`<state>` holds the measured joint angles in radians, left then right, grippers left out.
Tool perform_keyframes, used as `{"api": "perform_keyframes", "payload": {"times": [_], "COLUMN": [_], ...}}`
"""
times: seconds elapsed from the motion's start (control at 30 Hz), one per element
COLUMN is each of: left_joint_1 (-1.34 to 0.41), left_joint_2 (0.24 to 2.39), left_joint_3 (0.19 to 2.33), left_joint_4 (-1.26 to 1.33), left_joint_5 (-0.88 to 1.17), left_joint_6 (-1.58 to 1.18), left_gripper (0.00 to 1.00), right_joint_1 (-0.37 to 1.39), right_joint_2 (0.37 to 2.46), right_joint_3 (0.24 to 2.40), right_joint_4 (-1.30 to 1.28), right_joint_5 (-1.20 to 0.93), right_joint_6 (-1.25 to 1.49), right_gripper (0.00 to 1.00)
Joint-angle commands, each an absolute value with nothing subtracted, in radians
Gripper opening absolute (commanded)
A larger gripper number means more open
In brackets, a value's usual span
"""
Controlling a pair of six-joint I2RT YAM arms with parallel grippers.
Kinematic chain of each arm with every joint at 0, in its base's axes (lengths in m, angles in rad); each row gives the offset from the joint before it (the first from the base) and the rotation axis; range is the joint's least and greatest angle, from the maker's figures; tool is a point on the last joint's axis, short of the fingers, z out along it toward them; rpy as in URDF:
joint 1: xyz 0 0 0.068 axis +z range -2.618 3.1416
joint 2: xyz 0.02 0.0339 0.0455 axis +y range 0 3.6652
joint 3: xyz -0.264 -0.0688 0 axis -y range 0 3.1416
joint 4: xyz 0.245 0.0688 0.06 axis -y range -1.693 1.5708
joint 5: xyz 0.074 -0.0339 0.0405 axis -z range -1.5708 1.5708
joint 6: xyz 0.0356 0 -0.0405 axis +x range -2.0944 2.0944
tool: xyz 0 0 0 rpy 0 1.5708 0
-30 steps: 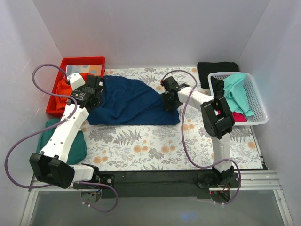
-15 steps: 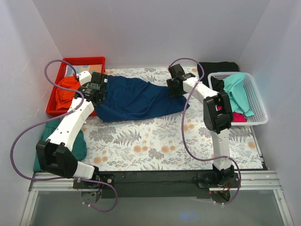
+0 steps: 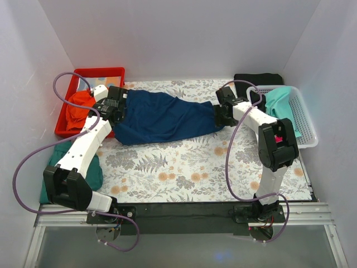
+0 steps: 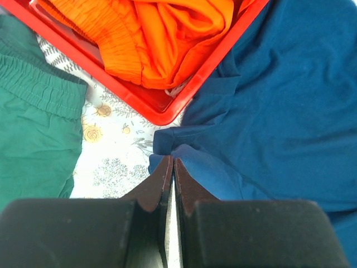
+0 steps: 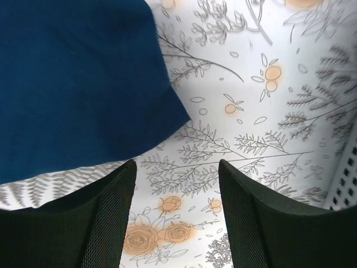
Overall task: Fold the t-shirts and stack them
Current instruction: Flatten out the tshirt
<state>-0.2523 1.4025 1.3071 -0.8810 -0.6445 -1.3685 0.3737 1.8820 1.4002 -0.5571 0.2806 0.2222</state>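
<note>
The navy blue t-shirt [image 3: 167,117] lies stretched across the far part of the floral mat [image 3: 178,167]. My left gripper [image 3: 118,111] is at its left end, beside the red bin. In the left wrist view its jaws [image 4: 173,161] are shut on the edge of the navy cloth [image 4: 279,100]. My right gripper [image 3: 222,116] is at the shirt's right end. In the right wrist view it [image 5: 175,167] is open and empty over the mat, with the navy shirt [image 5: 72,84] just beyond its left finger. No chest mark shows.
A red bin [image 3: 83,75] with orange cloth [image 3: 78,106] stands at the far left. Green cloth [image 3: 92,170] lies under the left arm. A white basket [image 3: 304,120] at the right holds a turquoise shirt [image 3: 279,109] and a red-pink one [image 3: 283,139]. A black shirt [image 3: 256,80] lies behind it.
The right gripper has moved right and now stands open off the shirt's edge. The left gripper moved farther back a second ago, then held still.
</note>
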Motion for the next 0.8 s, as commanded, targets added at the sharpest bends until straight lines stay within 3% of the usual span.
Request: {"api": "perform_keyframes", "payload": {"times": [0.0, 0.27, 0.77], "left_joint_1": [-0.242, -0.23, -0.209], "left_joint_2": [1.39, 1.382, 1.384], "left_joint_3": [1.293, 1.285, 1.269], "left_joint_4": [-0.861, -0.864, -0.867], "left_joint_5": [-0.634, -0.63, -0.623], "left_joint_6": [-1.373, -1.371, -1.378], "left_gripper": [0.0, 0.0, 0.0], "right_joint_1": [0.321, 0.226, 0.265], "right_joint_2": [1.896, 1.971, 1.934], "right_joint_3": [1.368, 1.408, 1.351], "right_joint_4": [-0.442, -0.364, -0.341], "right_joint_5": [0.192, 0.095, 0.022], "right_joint_6": [0.255, 0.25, 0.27], "right_gripper": [0.66, 0.66, 0.63]}}
